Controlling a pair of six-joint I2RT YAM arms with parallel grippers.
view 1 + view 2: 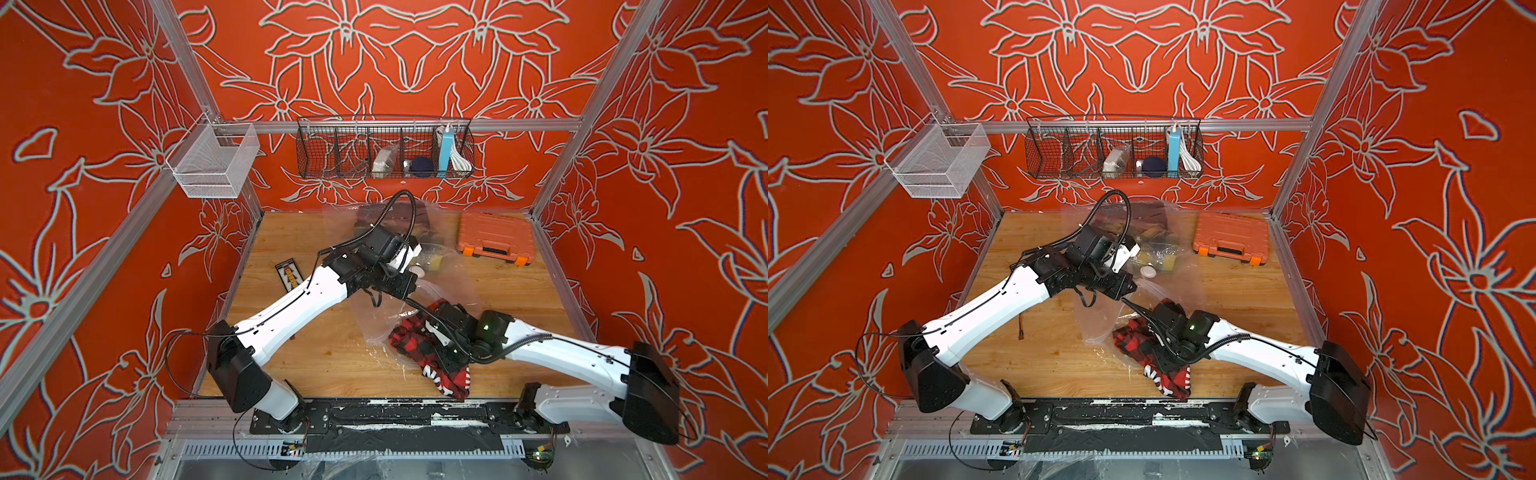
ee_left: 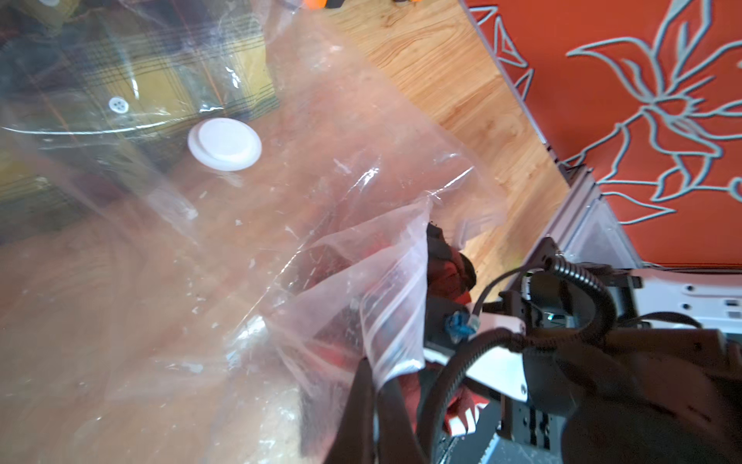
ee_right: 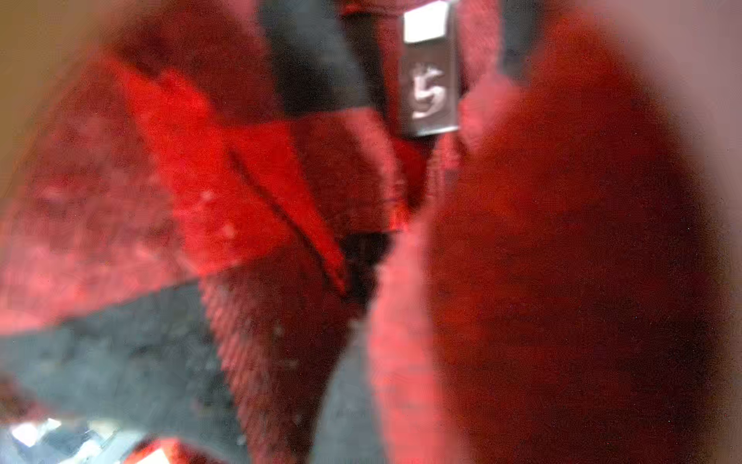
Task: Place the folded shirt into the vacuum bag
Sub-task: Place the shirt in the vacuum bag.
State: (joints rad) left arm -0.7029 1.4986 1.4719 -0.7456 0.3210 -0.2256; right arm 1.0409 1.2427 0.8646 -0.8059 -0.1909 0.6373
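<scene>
free: we see bare counter front-left | blocked: orange case far right; vacuum bag and shirt crowd the middle

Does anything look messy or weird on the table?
Yes. The red plaid shirt is bunched up, not neatly folded. Its lettered end sprawls to the front edge of the table, outside the vacuum bag.

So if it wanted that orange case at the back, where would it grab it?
Probably the handle on the orange case: the bar along the dark slot in its near edge, between the two latches. Come from the robot's side, low along the table. The case lies flat and closed, likely too broad to pinch across, and that edge faces the robot.
</scene>
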